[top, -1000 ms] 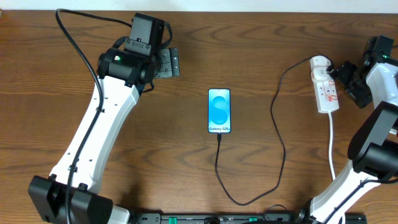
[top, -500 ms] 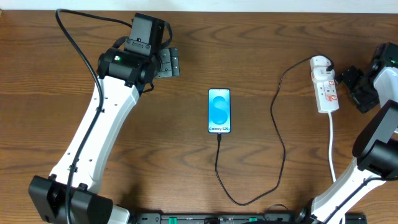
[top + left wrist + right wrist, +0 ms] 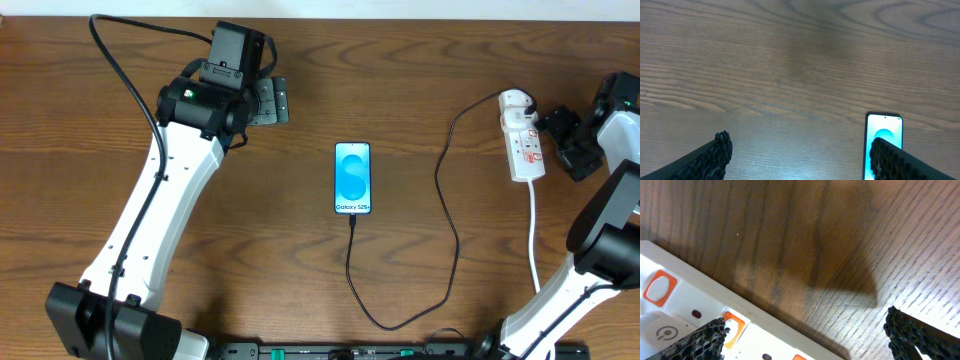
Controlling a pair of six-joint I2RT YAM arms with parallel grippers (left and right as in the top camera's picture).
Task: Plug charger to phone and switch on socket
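The phone (image 3: 353,178) lies face up mid-table with its light blue screen lit. The charger (image 3: 452,235), a thin black cable, runs from the phone's bottom edge, loops toward the front and rises to the top end of the socket (image 3: 524,142), a white power strip with red switch marks. My right gripper (image 3: 558,134) is open and empty just right of the strip. In the right wrist view the socket (image 3: 685,315) lies under the left finger of the gripper (image 3: 807,330). My left gripper (image 3: 272,101) is open and empty, far left of the phone (image 3: 884,142), which shows in the left wrist view by the right finger (image 3: 801,152).
The strip's thick white cord (image 3: 531,235) runs toward the front edge beside my right arm. My left arm (image 3: 170,200) crosses the left half of the table. Bare brown wood lies between phone and strip.
My right gripper has come down a little, just right of the power strip. The phone, the cable and my left arm have not moved.
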